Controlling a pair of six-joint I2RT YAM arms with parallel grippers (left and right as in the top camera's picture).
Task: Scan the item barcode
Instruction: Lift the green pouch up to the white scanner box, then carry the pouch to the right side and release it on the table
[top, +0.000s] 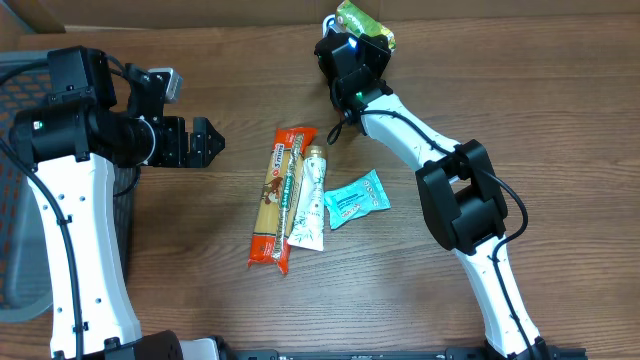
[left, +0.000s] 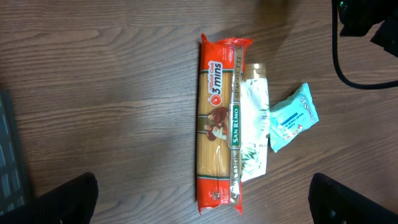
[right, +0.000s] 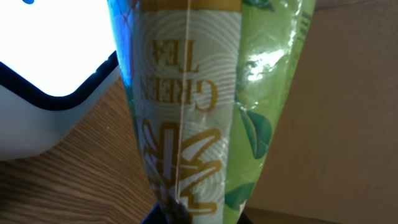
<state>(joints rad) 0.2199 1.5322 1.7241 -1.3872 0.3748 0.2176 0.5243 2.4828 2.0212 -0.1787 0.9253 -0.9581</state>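
Note:
My right gripper (top: 357, 42) is at the table's far edge, shut on a green-and-white green tea packet (top: 366, 22). In the right wrist view the packet (right: 199, 106) stands up from the pinched jaws (right: 199, 218) and fills the frame, its lettering upside down; no barcode shows on this face. A bright white device with a dark rim (right: 50, 68) is close on the packet's left. My left gripper (top: 208, 140) hovers wide open left of the items on the table. Its fingers (left: 68, 199) stand short of the spaghetti packet (left: 219, 118), holding nothing.
A red and orange spaghetti packet (top: 280, 200), a white tube (top: 310, 200) and a teal sachet (top: 357, 198) lie side by side mid-table. A dark mesh basket (top: 20, 80) stands at the left edge. A cardboard wall (right: 348, 112) rises behind the tea packet.

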